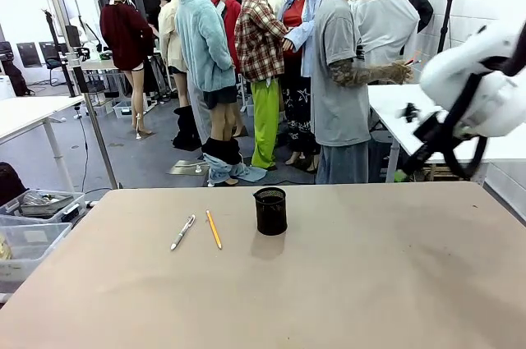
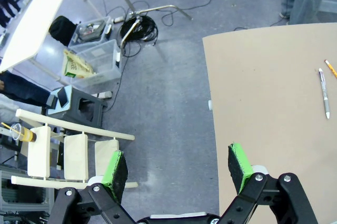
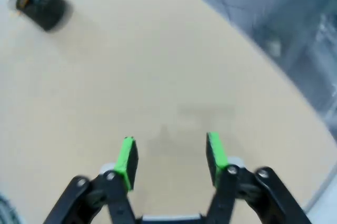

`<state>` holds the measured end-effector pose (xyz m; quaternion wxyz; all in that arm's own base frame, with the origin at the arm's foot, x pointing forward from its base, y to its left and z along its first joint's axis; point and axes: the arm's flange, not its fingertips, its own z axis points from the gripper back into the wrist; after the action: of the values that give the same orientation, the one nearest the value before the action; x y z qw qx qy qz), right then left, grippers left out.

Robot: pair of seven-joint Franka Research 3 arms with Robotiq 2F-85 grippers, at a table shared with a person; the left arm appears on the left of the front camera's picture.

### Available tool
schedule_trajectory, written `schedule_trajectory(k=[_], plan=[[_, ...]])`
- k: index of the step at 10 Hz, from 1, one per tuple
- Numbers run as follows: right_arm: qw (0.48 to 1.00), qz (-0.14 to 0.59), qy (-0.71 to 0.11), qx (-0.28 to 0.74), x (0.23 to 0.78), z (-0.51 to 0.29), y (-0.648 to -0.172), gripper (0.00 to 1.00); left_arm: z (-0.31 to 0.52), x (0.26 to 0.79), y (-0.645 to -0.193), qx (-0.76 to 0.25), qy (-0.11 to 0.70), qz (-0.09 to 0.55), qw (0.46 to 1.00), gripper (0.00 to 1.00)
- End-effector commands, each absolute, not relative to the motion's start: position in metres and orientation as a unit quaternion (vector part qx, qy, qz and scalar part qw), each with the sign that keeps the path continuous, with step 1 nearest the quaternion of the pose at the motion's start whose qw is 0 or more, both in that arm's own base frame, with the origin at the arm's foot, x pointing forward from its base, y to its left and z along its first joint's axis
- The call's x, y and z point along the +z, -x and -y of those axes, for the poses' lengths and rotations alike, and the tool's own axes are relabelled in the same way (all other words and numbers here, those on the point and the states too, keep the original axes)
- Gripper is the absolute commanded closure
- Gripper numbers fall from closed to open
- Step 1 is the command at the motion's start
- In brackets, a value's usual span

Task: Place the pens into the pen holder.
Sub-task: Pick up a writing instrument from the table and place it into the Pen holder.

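- The table is wide and beige. In the left wrist view I see its corner and edge over the grey floor.
- A person in a grey T-shirt stands behind the far side of the table, body turned to the picture's right.
- The right arm is raised high at the right side of the front view, well above the table.
- The left gripper has its jaws wide apart and nothing is between them. One green pad is above the floor and the other is above the table edge.
- The right gripper has its jaws apart too, with only bare table under them. This picture is blurred.
- The pen holder stands upright near the middle of the table, toward the far edge. From the right wrist I see it far off.
- The white-silver pen lies flat on the table, left of the holder and apart from it.
- The yellow pencil lies just beside the pen, between it and the holder, not touching either.
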<state>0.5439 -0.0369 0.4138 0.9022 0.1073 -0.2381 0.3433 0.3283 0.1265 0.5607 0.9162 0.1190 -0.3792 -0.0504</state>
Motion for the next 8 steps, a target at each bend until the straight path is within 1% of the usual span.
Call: schedule_trajectory(k=[1, 3, 5, 6, 7, 8], plan=[[0.969, 0.164, -0.087, 0.161, 0.440, 0.070, -0.530, 0.34, -0.125, 0.560, -0.328, -0.045, -0.126, 0.377, 0.917, 0.00], [0.990, 0.102, -0.035, 0.088, 0.463, 0.113, -0.504, 0.34, -0.125, 0.560, -0.328, -0.045, -0.126, 0.377, 0.917, 0.00], [0.996, 0.085, -0.010, -0.001, 0.481, 0.150, -0.493, 0.34, -0.125, 0.560, -0.328, -0.045, -0.126, 0.377, 0.917, 0.00], [0.998, 0.056, 0.004, -0.016, 0.477, 0.149, -0.497, 0.34, -0.125, 0.560, -0.328, -0.045, -0.126, 0.377, 0.917, 0.00], [0.999, 0.043, 0.005, 0.005, 0.469, 0.139, -0.501, 0.34, -0.125, 0.560, -0.328, -0.045, -0.126, 0.377, 0.917, 0.00], [0.997, 0.083, 0.010, 0.001, 0.476, 0.165, -0.483, 0.34, -0.126, 0.561, -0.328, -0.051, -0.119, 0.379, 0.916, 0.00]])
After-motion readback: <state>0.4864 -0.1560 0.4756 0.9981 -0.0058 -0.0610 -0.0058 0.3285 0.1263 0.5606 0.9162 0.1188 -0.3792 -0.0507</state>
